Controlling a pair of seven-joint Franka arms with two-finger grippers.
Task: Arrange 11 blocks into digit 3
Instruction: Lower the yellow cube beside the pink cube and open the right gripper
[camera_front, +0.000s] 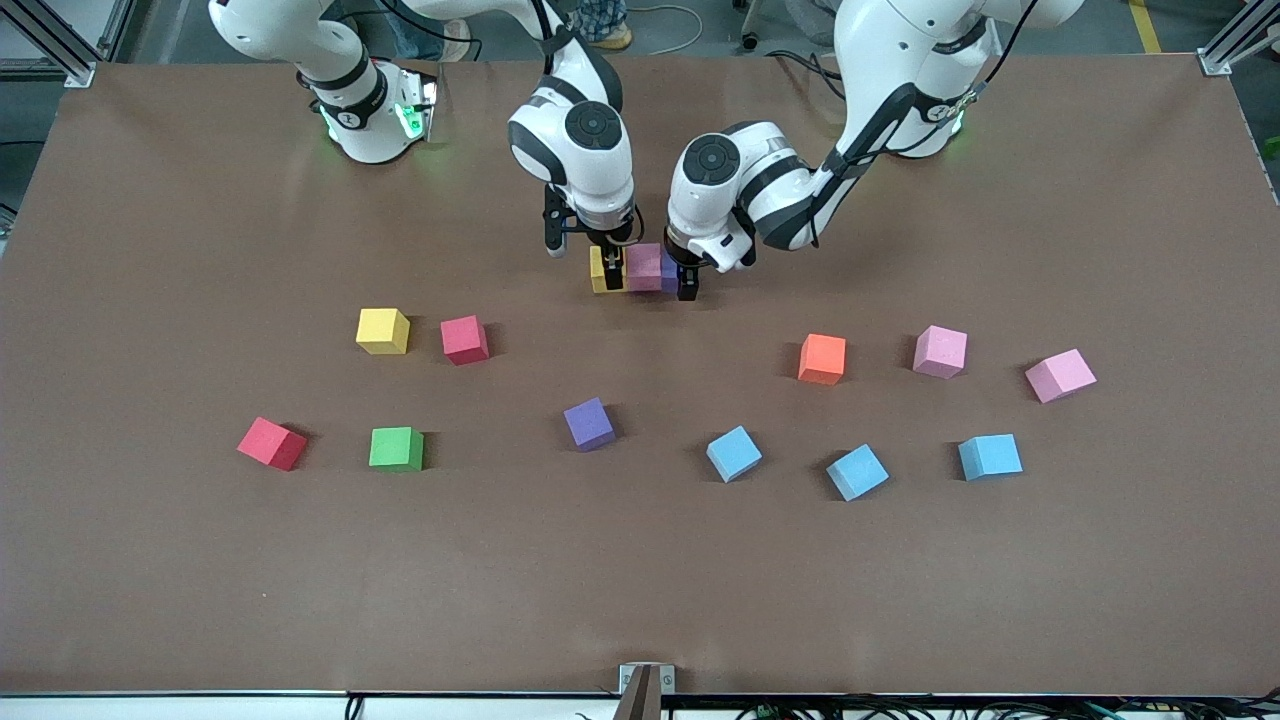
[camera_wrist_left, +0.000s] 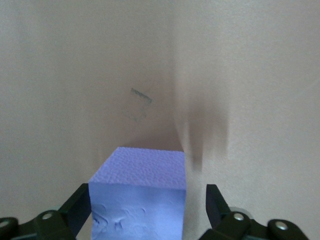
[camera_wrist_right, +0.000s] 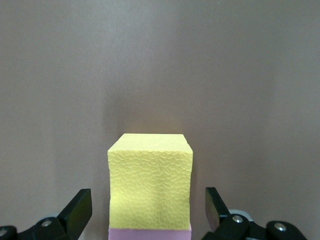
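In the front view the right gripper (camera_front: 612, 268) covers part of a yellow cube (camera_front: 600, 270); the left gripper (camera_front: 688, 282) and a pink cube (camera_front: 644, 266) hide all but a sliver of the purple cube (camera_front: 669, 272). In the right wrist view the picture's edge cuts the pink cube (camera_wrist_right: 150, 233) to a thin strip; in the left wrist view it cuts off the purple cube's (camera_wrist_left: 137, 197) lower part.

text: none legible | labels: none | numbers: none
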